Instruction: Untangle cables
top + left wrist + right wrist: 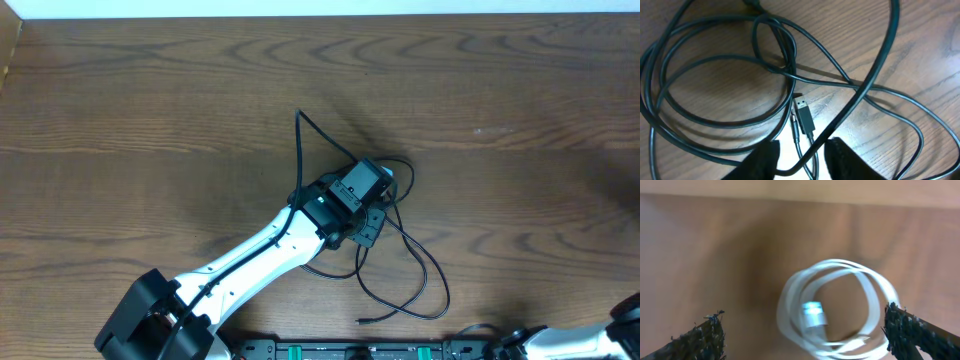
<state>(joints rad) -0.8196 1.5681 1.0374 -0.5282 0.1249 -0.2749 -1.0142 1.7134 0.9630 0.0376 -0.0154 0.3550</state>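
Untangling looks half done: white cord (840, 264) free below wide, empty right pincer (802, 311); part-open left pincer (804, 145) loosely straddles looped black cables (785, 70).

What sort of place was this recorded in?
Probably a robot lab or test bench: a wood-grain table, a white arm reaching over it, a mounting rail along its near edge, and loose black cable as the workpiece.
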